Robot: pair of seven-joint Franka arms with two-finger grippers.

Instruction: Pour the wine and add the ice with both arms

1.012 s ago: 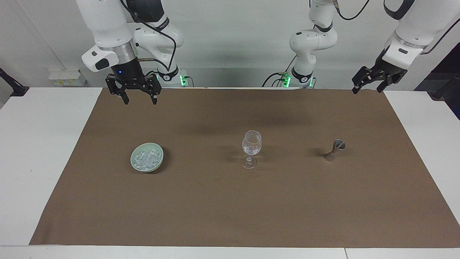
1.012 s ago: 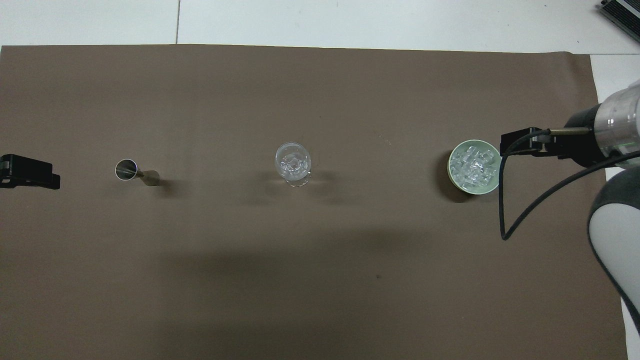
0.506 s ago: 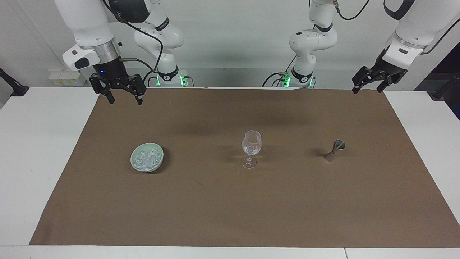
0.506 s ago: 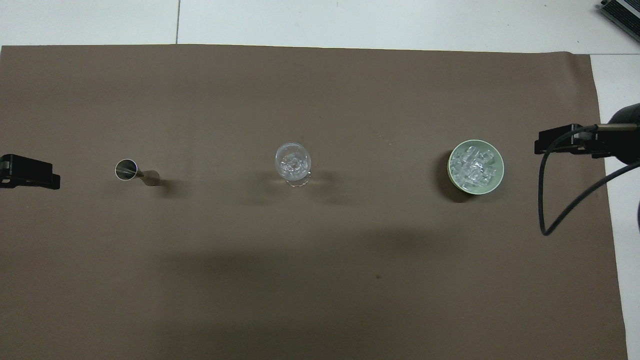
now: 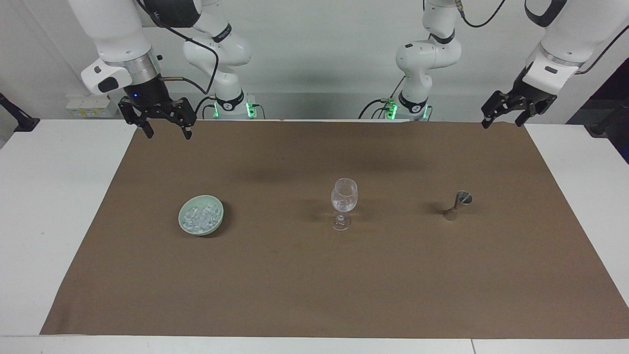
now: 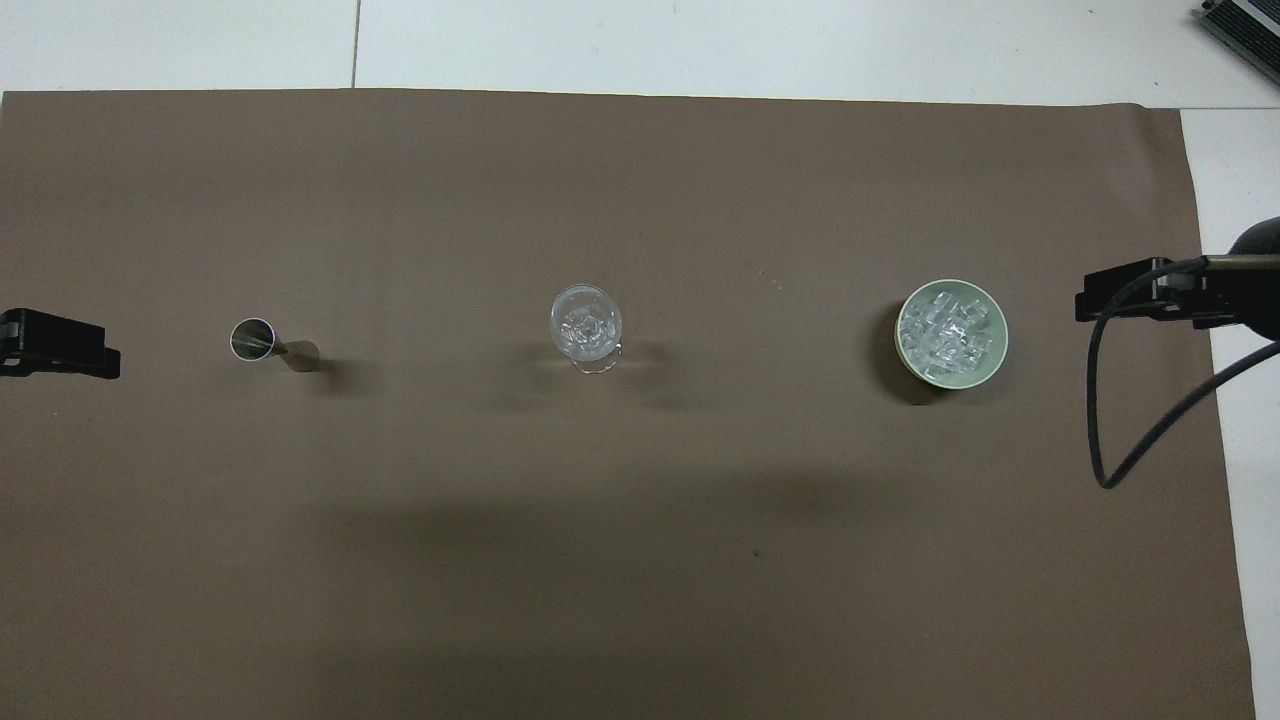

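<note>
Ice (image 5: 200, 217) in bowl (image 5: 189, 230), right claw (image 5: 167, 132) apart.

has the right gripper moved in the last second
Yes. The black clawed right gripper, open and empty, has drawn away from over the pale green bowl of ice toward the right arm's end of the brown mat.

Even bright overhead light; soft shadows on brown mat (image 5: 314, 275) beside glass (image 5: 344, 199); sharp focus.
</note>
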